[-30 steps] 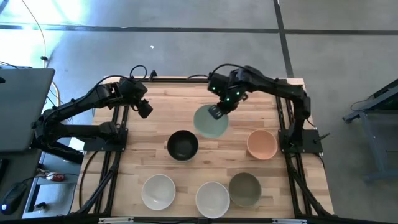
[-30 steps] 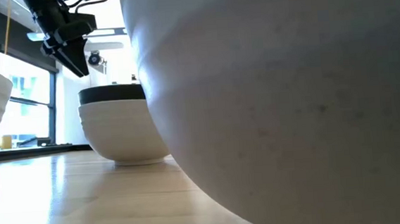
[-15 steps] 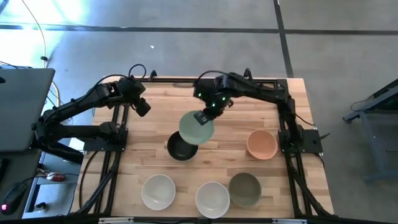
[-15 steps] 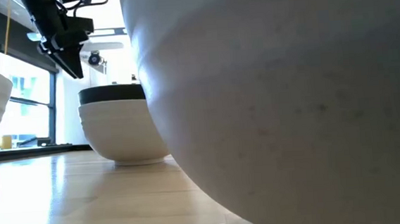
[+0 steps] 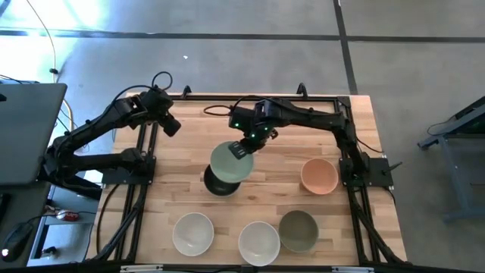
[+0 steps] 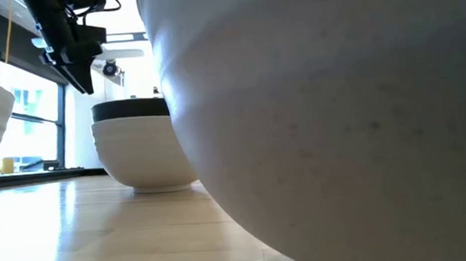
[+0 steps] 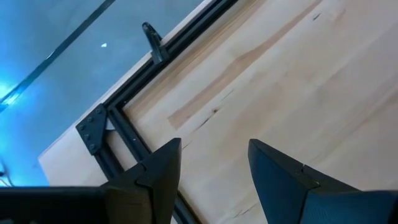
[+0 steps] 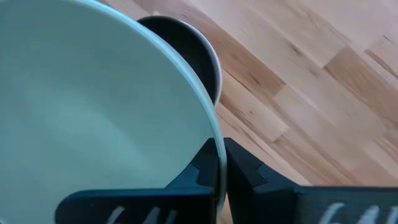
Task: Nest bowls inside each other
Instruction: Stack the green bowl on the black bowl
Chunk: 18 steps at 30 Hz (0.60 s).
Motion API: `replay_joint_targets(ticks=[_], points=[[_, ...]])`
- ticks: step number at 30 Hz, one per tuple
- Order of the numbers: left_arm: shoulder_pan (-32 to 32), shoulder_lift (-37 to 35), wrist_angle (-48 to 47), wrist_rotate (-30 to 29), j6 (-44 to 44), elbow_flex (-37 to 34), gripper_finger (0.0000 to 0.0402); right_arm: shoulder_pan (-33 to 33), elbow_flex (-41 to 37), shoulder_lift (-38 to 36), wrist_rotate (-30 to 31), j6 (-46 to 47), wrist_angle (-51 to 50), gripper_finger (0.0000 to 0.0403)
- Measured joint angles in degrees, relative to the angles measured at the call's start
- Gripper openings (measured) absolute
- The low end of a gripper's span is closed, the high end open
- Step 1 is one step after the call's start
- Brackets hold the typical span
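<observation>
High view shows the right pincer (image 5: 241, 149) pinching the smooth round pale mint green bowl's (image 5: 226, 163) rim above the round black bowl (image 5: 216, 184), the left pincer (image 5: 173, 127) spread.

A light wooden counter (image 5: 189, 129) edged by a black metal frame (image 5: 144, 163) stands on a grey floor (image 5: 227, 45); what may be a laptop (image 5: 26, 129) sits left.

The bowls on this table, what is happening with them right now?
The right gripper holds the pale mint bowl by its rim, above the black bowl at the table's middle. The peach bowl, the olive-grey bowl and two white bowls sit separately. The left gripper waits open near the far left edge.
</observation>
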Motion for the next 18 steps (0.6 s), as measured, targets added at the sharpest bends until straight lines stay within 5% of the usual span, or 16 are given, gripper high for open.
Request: replay_joint_targets(ticks=[18], points=[[0.57, 0.00, 1.41, 2.80, 0.86, 0.00, 0.0177, 1.79, 0.15, 6.99, -3.46, -0.50, 6.17, 0.0000]])
